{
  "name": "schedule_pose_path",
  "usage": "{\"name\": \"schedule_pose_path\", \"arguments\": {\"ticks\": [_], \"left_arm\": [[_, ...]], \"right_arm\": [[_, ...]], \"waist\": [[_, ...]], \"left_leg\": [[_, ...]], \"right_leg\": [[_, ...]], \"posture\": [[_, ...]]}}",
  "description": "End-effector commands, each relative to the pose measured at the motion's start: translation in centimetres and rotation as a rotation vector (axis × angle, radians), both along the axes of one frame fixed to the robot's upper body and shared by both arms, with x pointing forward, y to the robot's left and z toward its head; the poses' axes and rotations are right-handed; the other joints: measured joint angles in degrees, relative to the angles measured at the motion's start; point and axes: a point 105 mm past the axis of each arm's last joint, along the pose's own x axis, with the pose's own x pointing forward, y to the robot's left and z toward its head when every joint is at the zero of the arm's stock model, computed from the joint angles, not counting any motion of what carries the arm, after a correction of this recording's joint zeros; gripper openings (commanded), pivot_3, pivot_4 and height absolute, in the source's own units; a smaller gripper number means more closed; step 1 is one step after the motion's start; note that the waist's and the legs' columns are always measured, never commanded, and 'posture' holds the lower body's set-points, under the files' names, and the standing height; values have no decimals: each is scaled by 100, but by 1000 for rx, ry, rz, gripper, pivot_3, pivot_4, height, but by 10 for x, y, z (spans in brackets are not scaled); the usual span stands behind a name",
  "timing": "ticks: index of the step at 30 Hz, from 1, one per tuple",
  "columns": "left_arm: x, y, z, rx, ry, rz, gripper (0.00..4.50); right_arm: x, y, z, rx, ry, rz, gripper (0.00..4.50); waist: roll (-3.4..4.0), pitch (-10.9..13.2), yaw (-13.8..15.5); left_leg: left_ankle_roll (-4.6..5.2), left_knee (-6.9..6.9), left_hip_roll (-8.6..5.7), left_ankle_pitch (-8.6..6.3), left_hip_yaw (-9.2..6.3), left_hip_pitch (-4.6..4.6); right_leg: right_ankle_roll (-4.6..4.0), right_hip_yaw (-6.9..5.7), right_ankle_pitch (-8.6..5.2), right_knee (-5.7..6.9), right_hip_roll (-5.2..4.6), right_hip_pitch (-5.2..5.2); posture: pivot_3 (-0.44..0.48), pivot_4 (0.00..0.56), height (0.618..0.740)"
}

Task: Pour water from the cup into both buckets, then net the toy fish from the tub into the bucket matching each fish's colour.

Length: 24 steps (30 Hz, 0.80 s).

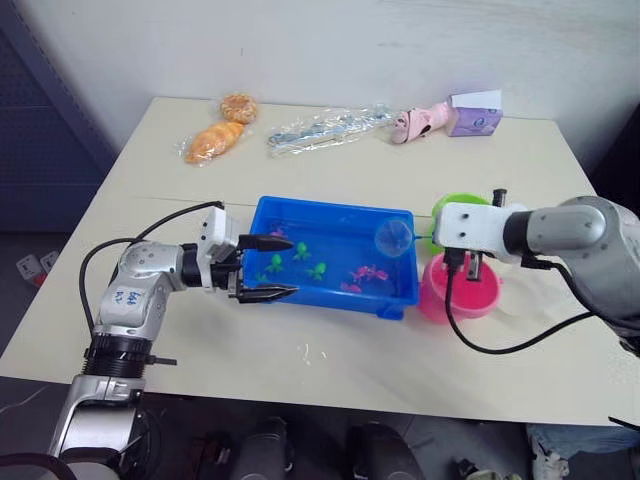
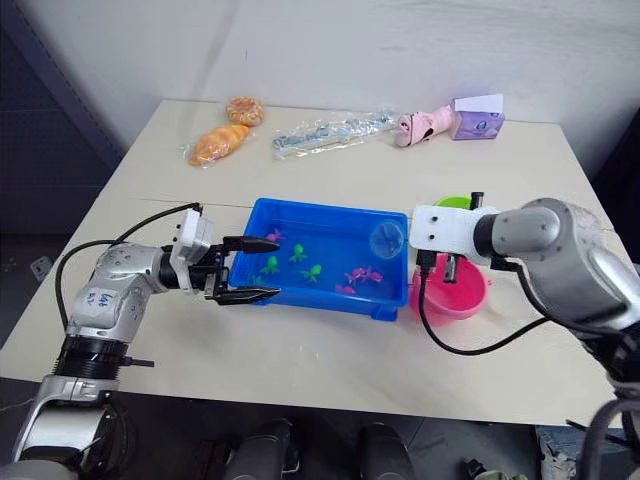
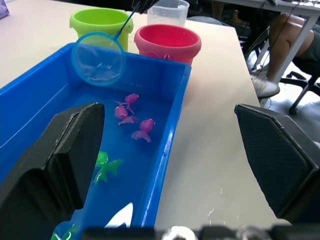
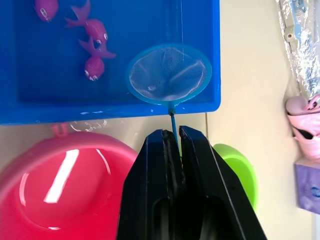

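Left eye view: the tub (image 1: 335,252) is seen near the middle of the bench (image 1: 330,350), with the green bucket (image 1: 455,210) at its 2 o'clock and the pink bucket (image 1: 460,290) at its 4 o'clock, the two buckets just beside each other and close to the tub's end wall. The net (image 1: 394,237) is held with its hoop over the tub's corner nearest the buckets, and its mesh appears empty. The thin handle is clamped between the closed fingers (image 4: 172,150) of the right gripper (image 1: 467,266), which hangs over the gap between the two buckets. In the right wrist view the hoop is seen just inside the tub's rim, with three pink fish (image 4: 92,47) lying near it in the water.

The left gripper (image 1: 262,268) is placed at the tub's 9 o'clock end, its fingers (image 3: 65,160) spread wide and holding nothing; one fingertip reaches over the rim, the other lies outside the near wall. Green fish (image 1: 298,260) are grouped toward that end and pink fish (image 1: 365,275) toward the bucket end. The cup (image 3: 168,11) is seen in the left wrist view, standing upright behind the two buckets.

At the bench's 12 o'clock edge lie bagged bread (image 1: 222,128), a clear plastic packet (image 1: 330,128), a pink toy (image 1: 422,121) and a purple box (image 1: 474,115).
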Motion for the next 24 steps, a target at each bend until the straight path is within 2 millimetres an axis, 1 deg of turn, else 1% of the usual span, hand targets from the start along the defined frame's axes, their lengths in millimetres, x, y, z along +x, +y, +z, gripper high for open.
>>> {"name": "schedule_pose_path", "arguments": {"ticks": [1,6,12,16,19,21,24], "left_arm": [[-1,-4,7,-13,-34,-14,4470],[1,-8,8,-20,-35,-25,4470],[4,-10,9,-19,-42,-37,4470],[5,-11,10,-18,-48,-42,4470],[5,-11,10,-17,-50,-42,4470],[5,-10,10,-15,-51,-40,4470],[4,-9,10,-13,-52,-35,4470]], "right_arm": [[2,8,6,-85,-18,36,0],[3,12,3,-211,-3,76,0],[1,16,-1,-267,43,98,0],[-2,14,-6,-268,87,87,0],[-7,18,-10,-224,138,82,0],[-7,20,-9,-193,141,70,0],[-4,18,-3,-147,138,31,0]], "waist": [[0,0,4],[2,1,7],[2,1,13],[2,1,13],[2,1,13],[2,1,13],[2,1,14]], "left_leg": [[0,1,-1,0,1,0],[0,3,-1,0,1,0],[-1,5,-1,0,1,-1],[-1,5,-2,0,1,-1],[-1,6,-2,0,1,0],[-1,8,-2,0,0,0],[-1,9,-2,0,0,-1]], "right_leg": [[0,0,0,1,0,0],[0,-1,0,3,0,0],[0,-3,0,5,1,1],[0,-4,0,7,2,0],[0,-4,0,7,2,1],[0,-4,0,8,2,1],[0,-4,0,9,1,1]], "posture": [[0,150,740],[0,150,740],[0,150,740],[0,150,740],[0,150,740],[0,150,740],[0,150,740]]}}
